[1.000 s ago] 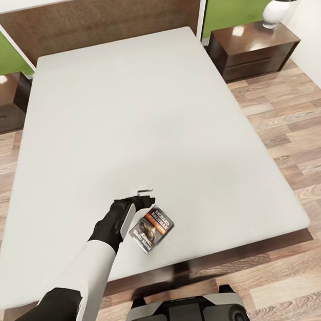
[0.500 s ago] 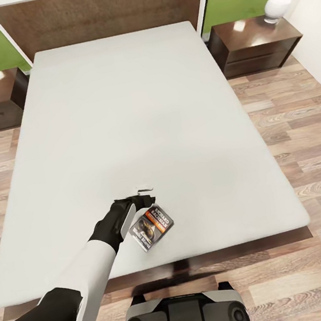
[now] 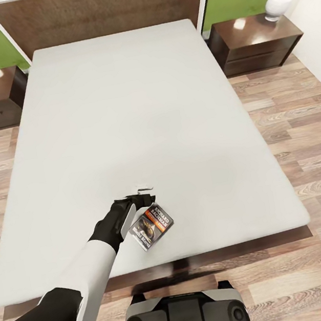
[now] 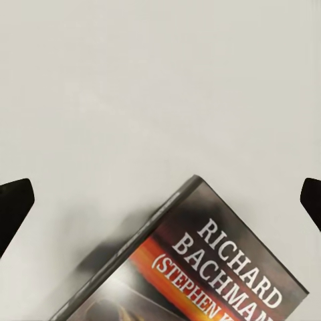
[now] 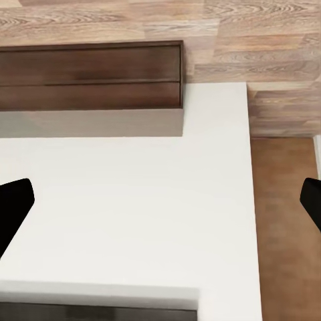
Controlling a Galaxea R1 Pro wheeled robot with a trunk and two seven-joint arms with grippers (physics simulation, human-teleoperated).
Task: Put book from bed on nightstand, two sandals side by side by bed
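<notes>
Head view: L arm [image 3: 92, 254] outstretched over bed [image 3: 136, 107], jaws wide, just beside book [image 3: 151, 228].

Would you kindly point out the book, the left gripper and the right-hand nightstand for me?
book [image 3: 151, 226]: head view, cover middle.
left gripper [image 3: 144, 193]: head view, between its fingertips.
right-hand nightstand [image 3: 256, 31]: head view, glossy top.
</notes>
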